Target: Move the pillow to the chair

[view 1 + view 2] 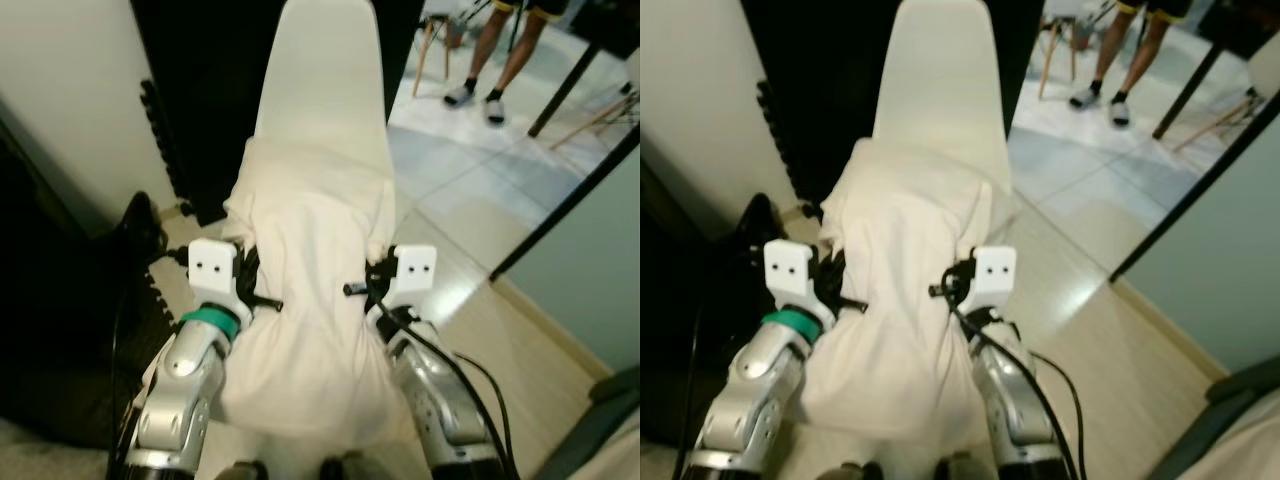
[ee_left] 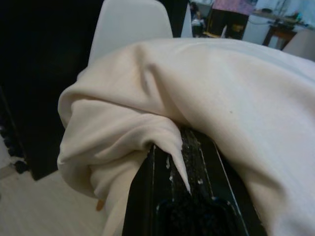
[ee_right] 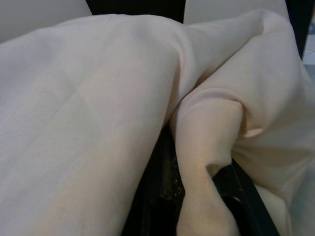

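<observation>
Cream pillow (image 1: 315, 300) lies against the white chair (image 1: 325, 70), both grippers (image 1: 262, 290) (image 1: 362, 290) clenched on its sides; wrist views show pinched folds, head views a person's legs (image 1: 490, 50) beyond the chair.

Home interior, pale wood floor (image 1: 520, 350), white moulded chair (image 1: 322, 80), tiled room beyond, person's legs (image 1: 495, 50)

One pillow (image 1: 315, 300), one white chair (image 1: 325, 80), two pincers, one person (image 1: 495, 50).

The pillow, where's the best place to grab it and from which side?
Grip the pillow at its two long side edges, one gripper from each side, as now: the left gripper and right gripper each pinch a fold of loose cover. It is wide and limp, so one-sided holds would probably let it sag.
</observation>
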You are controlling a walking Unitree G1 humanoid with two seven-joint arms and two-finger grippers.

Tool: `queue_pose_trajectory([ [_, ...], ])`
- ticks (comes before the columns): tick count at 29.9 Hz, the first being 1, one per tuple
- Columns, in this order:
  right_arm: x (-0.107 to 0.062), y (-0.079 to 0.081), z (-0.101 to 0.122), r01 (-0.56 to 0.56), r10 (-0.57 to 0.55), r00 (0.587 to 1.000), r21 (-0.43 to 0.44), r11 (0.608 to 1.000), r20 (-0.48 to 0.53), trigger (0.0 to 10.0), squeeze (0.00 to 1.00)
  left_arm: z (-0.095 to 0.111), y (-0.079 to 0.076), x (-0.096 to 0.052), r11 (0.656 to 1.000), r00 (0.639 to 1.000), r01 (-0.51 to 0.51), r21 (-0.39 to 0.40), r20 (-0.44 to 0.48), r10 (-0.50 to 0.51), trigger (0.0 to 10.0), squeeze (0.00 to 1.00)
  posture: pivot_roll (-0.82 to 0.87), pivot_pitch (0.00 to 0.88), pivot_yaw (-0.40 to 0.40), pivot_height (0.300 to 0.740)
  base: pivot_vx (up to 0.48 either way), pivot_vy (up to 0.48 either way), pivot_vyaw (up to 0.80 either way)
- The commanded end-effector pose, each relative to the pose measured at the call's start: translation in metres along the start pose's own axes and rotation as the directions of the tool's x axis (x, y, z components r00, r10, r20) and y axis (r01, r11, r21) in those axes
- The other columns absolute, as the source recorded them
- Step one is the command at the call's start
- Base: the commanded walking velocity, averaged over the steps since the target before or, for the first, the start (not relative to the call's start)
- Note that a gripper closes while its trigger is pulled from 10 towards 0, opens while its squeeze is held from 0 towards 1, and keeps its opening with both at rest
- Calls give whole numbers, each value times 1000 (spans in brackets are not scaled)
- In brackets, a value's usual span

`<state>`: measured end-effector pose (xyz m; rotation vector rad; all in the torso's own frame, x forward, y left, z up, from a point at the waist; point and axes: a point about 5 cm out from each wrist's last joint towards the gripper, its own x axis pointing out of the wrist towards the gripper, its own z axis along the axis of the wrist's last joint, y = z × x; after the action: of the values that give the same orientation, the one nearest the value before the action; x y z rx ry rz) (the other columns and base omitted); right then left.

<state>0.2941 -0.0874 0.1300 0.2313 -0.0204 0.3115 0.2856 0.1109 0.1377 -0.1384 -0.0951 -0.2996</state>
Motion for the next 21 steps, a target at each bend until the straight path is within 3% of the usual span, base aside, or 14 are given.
queue_pose_trajectory([
  [1,3,22,8,-89,88,994,22,996,60,10000,0,3,-20,3,995,995,101,-20,24,-100,10000,0,-16,64,45,740,285,0,0],
  [16,4,23,8,-94,93,994,16,995,55,10000,0,4,-20,2,994,994,104,-36,28,-103,10000,0,-15,67,40,740,304,0,0],
  [21,4,23,8,-97,96,994,16,995,57,10000,0,4,-20,2,994,995,102,-40,28,-101,10000,0,-15,67,39,740,349,0,-328],
])
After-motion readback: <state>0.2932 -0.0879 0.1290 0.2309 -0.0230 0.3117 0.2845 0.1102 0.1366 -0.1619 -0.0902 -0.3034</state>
